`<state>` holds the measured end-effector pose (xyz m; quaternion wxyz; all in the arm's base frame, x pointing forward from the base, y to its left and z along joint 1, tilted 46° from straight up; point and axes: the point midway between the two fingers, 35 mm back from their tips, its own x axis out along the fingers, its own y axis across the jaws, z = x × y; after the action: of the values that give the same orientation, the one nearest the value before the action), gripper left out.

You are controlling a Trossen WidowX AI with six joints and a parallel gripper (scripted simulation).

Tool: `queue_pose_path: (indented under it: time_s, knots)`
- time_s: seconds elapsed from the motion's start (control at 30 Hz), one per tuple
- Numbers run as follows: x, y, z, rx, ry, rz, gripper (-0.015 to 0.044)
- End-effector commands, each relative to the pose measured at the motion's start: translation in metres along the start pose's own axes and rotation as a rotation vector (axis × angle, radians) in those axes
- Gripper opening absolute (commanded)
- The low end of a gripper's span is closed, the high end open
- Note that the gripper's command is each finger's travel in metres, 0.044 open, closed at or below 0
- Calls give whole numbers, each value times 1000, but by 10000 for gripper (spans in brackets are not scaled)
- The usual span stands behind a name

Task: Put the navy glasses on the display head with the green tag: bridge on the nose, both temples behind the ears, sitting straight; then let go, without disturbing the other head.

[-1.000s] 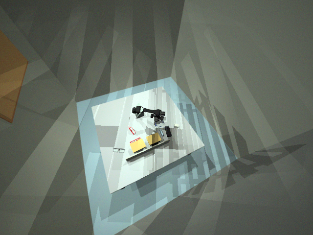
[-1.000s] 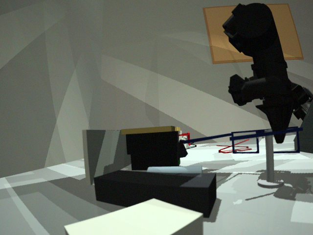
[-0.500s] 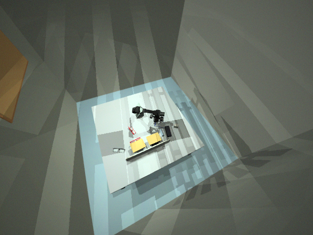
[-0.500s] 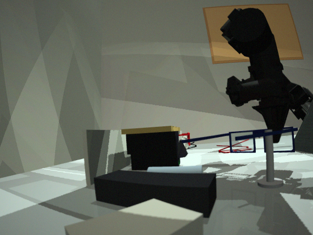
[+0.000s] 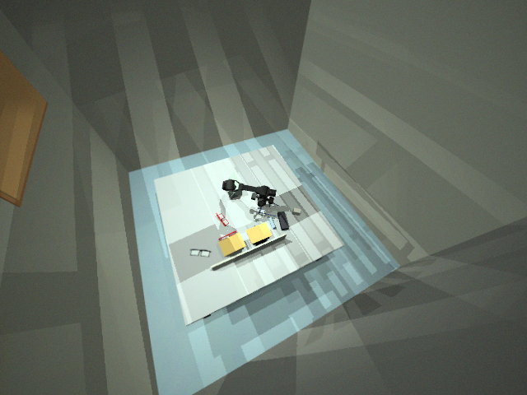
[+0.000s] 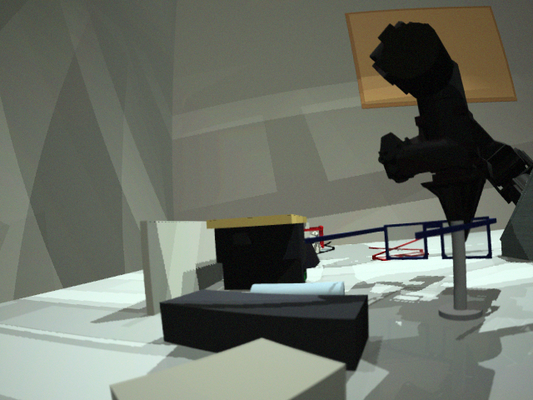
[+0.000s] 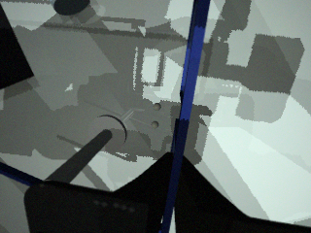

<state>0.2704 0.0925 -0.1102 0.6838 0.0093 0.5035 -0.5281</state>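
Observation:
My gripper (image 5: 260, 206) (image 6: 465, 231) (image 7: 173, 158) is shut on the navy glasses (image 5: 260, 211) (image 6: 352, 233) (image 7: 191, 63), held above the table with temples unfolded. In the top view they are apart from the right head (image 5: 258, 233) (image 6: 258, 256), a black block with a yellow top. A green sliver (image 6: 305, 274) shows low at this head's front edge. The left head (image 5: 231, 244) has red glasses (image 5: 227, 235) at its front. A grey post (image 6: 459, 275) (image 7: 83, 156) stands upright on a round base beside the navy glasses. The fingers' exact grip spot is partly hidden.
A dark box (image 5: 282, 220) (image 6: 258, 318), a light blue cylinder (image 5: 272, 223) (image 6: 296, 288) and a beige block (image 5: 296, 211) (image 6: 241, 370) lie near the right head. A thin panel (image 5: 246, 253) stands behind both heads. Other red glasses (image 5: 221, 219) and black glasses lie farther left.

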Motion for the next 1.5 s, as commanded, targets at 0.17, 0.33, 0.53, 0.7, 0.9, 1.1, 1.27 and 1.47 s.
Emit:
queue_pose_path:
  time_s: [0.17,0.33,0.53,0.7,0.9,1.1,1.27,1.47]
  knots:
    - [-1,-2,11,5,-4,5,0]
    - [-1,-3,15,5,-4,4,0]
    - [-1,-3,17,5,-4,4,0]
    - [-1,-3,19,5,-4,4,0]
    - [-1,-3,16,5,-4,4,0]
    - [-1,-3,16,5,-4,4,0]
    - [-1,-3,15,5,-4,4,0]
    - [-1,-3,10,5,-4,5,0]
